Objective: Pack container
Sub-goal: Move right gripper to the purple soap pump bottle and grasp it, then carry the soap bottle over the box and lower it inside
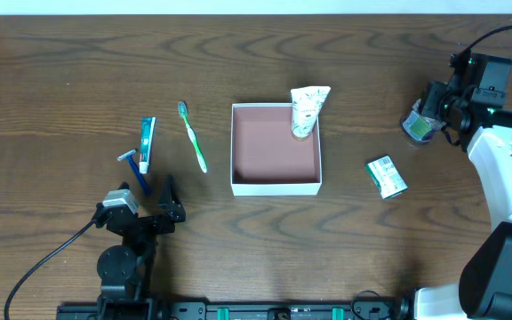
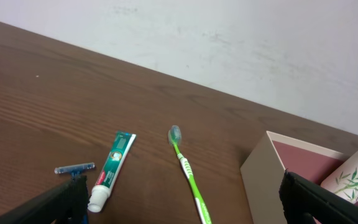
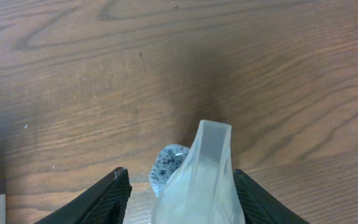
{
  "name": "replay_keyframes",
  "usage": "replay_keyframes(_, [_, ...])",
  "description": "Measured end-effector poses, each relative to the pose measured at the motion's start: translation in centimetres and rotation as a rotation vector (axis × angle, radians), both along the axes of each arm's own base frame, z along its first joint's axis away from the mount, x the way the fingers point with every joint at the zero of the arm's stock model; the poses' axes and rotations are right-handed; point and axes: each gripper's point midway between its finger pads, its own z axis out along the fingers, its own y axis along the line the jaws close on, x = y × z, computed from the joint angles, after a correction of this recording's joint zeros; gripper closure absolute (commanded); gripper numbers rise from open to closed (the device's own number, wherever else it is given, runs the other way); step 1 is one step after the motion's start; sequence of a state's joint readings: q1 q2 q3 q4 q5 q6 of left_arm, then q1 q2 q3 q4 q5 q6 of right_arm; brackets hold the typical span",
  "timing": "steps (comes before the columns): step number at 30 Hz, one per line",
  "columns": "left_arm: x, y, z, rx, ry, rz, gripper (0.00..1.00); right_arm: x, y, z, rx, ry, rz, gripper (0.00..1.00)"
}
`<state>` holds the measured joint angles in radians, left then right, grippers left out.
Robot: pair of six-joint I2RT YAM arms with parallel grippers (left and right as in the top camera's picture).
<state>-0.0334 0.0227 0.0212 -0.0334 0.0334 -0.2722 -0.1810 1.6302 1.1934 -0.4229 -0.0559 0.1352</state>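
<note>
The container (image 1: 274,187), a square white-walled box with a reddish-brown floor, sits mid-table; it also shows in the left wrist view (image 2: 263,174). A white bamboo-print tube (image 1: 308,108) leans in its back right corner, seen too in the left wrist view (image 2: 356,177). My right gripper (image 1: 431,111) is at the far right, shut on a clear plastic pouch (image 3: 207,168) with a blue-green speckled item inside (image 1: 419,126). My left gripper (image 2: 179,199) is open and empty, raised at the front left (image 1: 154,203), pointing toward the toiletries.
Left of the container lie a green toothbrush (image 1: 193,136) (image 2: 188,174), a green-and-white toothpaste tube (image 1: 147,144) (image 2: 114,165) and a blue razor (image 1: 134,167) (image 2: 74,168). A small green-and-white carton (image 1: 387,176) lies right of the container.
</note>
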Motion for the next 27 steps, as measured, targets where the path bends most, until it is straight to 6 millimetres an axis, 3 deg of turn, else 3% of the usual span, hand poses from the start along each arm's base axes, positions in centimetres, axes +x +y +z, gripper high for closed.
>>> replay_keyframes(4, [0.0, 0.0, 0.0, 0.0, 0.0, 0.0, 0.02, 0.5, -0.1, -0.9, -0.006, 0.007, 0.009, 0.48])
replay_keyframes(9, [0.0, 0.0, 0.0, 0.0, 0.0, 0.0, 0.02, 1.1, -0.2, -3.2, -0.007, 0.043, 0.017, 0.68])
replay_keyframes(17, [0.0, 0.0, 0.0, 0.0, 0.0, 0.0, 0.02, 2.0, 0.1, -2.2, -0.008, -0.005, 0.053, 0.84])
replay_keyframes(27, [0.0, 0.0, 0.0, 0.0, 0.0, 0.0, 0.02, 0.7, 2.1, -1.0, 0.069, -0.006, 0.123, 0.86])
